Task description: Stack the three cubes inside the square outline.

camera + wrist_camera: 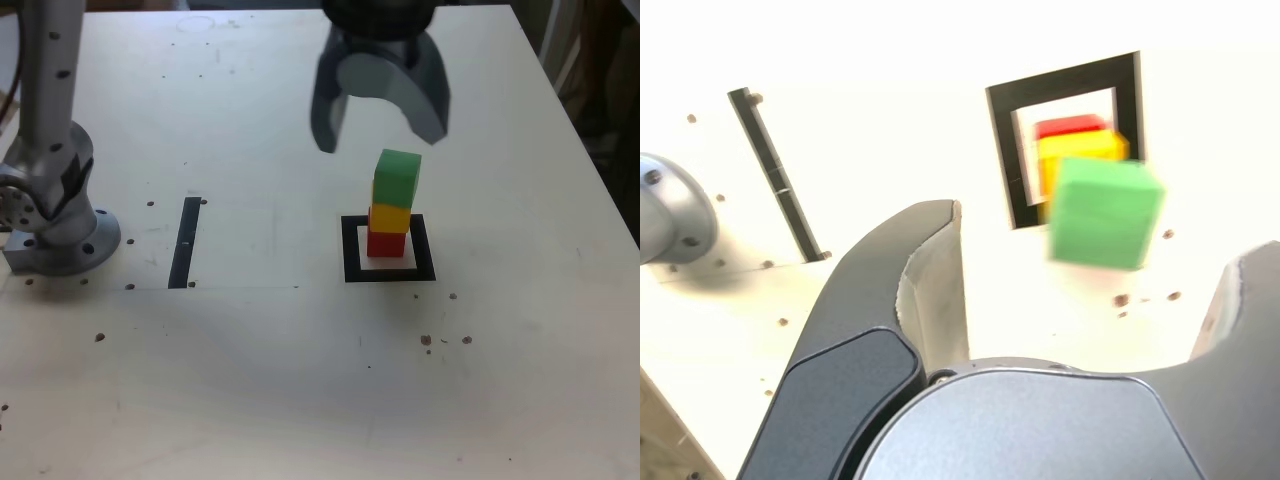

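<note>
Beyond the wide-spread, empty tool [380,138], the small matte green cube [398,178] tops the yellow cube [391,217] and red cube [386,244], stacked within the thick black square outline [352,262], presumably to satisfy the task.

So the surface [250,380] is plain white with dark specks dotted around. There's a thick black square outline [353,262] on it, red cube [386,245] sitting inside, plus a skinny black strip [183,255] nearer the grey arm base [70,245] at the exterior view's left.
</note>
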`<action>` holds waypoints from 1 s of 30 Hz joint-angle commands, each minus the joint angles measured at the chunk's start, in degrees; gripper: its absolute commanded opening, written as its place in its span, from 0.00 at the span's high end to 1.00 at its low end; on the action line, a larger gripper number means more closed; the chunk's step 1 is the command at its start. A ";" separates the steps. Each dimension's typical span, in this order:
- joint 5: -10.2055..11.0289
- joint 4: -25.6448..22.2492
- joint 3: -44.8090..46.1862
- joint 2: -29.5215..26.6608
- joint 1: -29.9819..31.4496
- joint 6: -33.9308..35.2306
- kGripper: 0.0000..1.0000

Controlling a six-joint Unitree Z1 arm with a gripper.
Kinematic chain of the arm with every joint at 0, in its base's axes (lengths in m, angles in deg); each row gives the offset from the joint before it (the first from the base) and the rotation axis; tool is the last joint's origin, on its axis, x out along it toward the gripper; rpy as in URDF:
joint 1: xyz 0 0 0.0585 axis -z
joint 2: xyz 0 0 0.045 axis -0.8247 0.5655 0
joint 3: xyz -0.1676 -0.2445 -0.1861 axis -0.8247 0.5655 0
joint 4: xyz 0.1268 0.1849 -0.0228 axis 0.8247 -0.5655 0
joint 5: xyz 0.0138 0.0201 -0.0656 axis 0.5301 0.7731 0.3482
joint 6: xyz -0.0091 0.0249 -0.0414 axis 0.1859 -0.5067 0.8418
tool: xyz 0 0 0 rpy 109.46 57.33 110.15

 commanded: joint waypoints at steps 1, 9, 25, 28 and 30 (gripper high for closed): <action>-0.51 -0.70 3.15 -5.96 0.48 0.02 0.01; -1.49 0.02 16.25 -18.23 1.92 0.16 0.01; -3.89 12.95 48.61 -34.73 1.79 0.77 0.01; -4.49 15.10 51.96 -35.66 1.78 0.92 0.01; -4.76 16.44 53.50 -35.85 1.78 1.16 0.01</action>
